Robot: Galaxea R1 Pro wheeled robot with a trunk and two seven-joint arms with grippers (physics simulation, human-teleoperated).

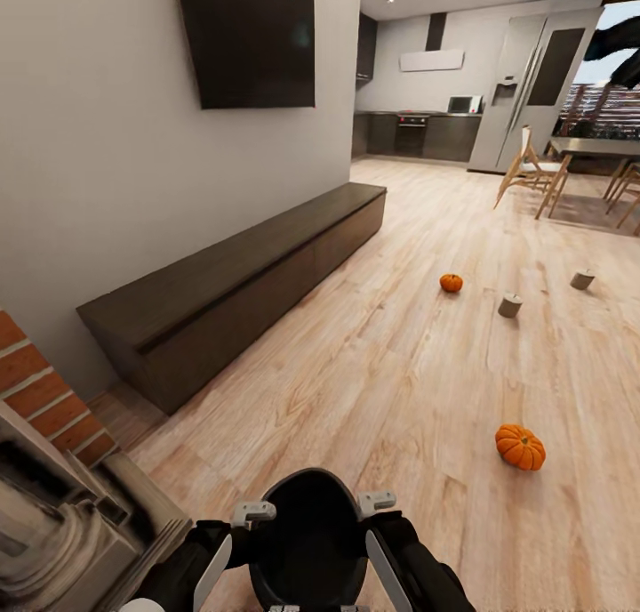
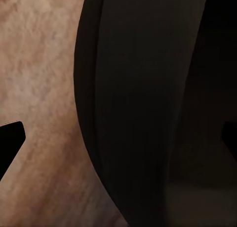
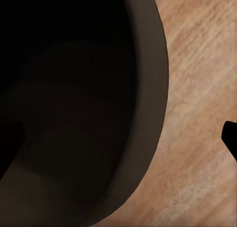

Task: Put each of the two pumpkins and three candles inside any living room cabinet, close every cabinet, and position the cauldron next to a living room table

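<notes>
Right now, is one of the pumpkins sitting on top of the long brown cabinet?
No, both pumpkins sit on the wood floor, apart from the cabinet.

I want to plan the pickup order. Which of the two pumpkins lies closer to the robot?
The larger-looking pumpkin on the bare floor, right of the cauldron. The other pumpkin lies farther off, beside the two candles.

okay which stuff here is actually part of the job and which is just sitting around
Part of the job: cauldron between both arms; near pumpkin and far pumpkin on the floor; two candles; closed cabinet along the wall.

Just sitting around: TV, brick fireplace, dining chair, fridge.
</notes>
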